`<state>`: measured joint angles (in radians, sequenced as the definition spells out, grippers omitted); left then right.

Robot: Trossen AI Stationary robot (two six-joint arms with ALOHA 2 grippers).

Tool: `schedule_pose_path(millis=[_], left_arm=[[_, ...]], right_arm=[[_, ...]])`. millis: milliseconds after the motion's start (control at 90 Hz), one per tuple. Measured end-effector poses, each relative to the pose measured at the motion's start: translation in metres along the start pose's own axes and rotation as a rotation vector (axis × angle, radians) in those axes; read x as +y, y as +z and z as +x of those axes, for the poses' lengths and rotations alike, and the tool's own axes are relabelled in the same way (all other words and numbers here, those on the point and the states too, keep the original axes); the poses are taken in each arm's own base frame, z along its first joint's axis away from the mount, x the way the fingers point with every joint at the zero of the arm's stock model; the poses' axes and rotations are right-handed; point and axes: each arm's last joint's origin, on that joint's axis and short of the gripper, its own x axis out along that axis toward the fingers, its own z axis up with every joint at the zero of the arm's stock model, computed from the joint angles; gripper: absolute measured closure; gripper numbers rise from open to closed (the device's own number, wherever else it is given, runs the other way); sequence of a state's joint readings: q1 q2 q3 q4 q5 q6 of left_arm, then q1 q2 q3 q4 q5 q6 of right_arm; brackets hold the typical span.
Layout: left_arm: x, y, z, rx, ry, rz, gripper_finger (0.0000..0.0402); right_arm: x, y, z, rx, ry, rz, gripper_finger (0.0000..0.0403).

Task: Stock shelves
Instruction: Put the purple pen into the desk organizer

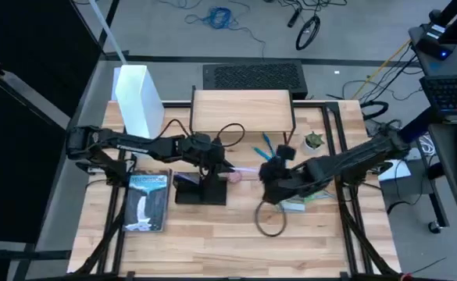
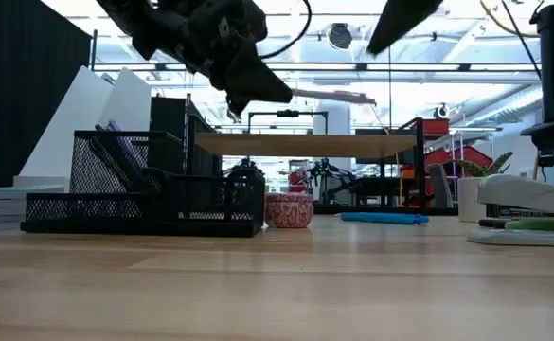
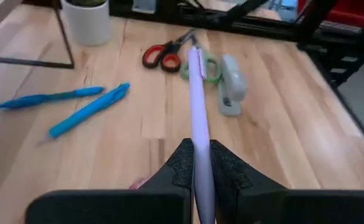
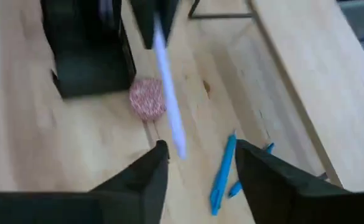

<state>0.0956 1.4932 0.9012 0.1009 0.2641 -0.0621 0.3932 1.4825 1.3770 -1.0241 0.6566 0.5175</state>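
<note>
Above the desk (image 1: 212, 234), I'm seeing my left end effector (image 3: 201, 163) clamping a lilac pen (image 3: 198, 106), right end effector (image 4: 200, 163) gaping apart nearby, shelves (image 1: 242, 109) behind.

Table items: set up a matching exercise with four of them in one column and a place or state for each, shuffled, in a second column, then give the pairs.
Column one:
1. lilac pen
2. white file box
3. book
4. blue pens

Column two:
A. lying flat near the table's front left
B. clamped in the left tool
C. lying loose on the table beside the riser
D. standing at the back left

Pairs: 1-B, 2-D, 3-A, 4-C
</note>
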Motion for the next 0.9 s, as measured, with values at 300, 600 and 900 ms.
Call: schedule_pose_path(millis=[300,600,900], left_arm=[[-0.019,0.037,-0.056,-0.208,-0.075,0.082,0.0395],[-0.031,0.055,-0.085,-0.362,-0.177,0.112,0.0396],[-0.035,0.057,-0.086,-0.378,-0.246,0.090,0.0396]], right_arm=[[0.000,-0.041,-0.017,-0.266,-0.024,0.140,0.0216],[0.013,-0.029,0.031,-0.817,0.080,0.212,0.0219],[-0.003,0.011,0.048,-1.202,0.181,0.014,0.0220]])
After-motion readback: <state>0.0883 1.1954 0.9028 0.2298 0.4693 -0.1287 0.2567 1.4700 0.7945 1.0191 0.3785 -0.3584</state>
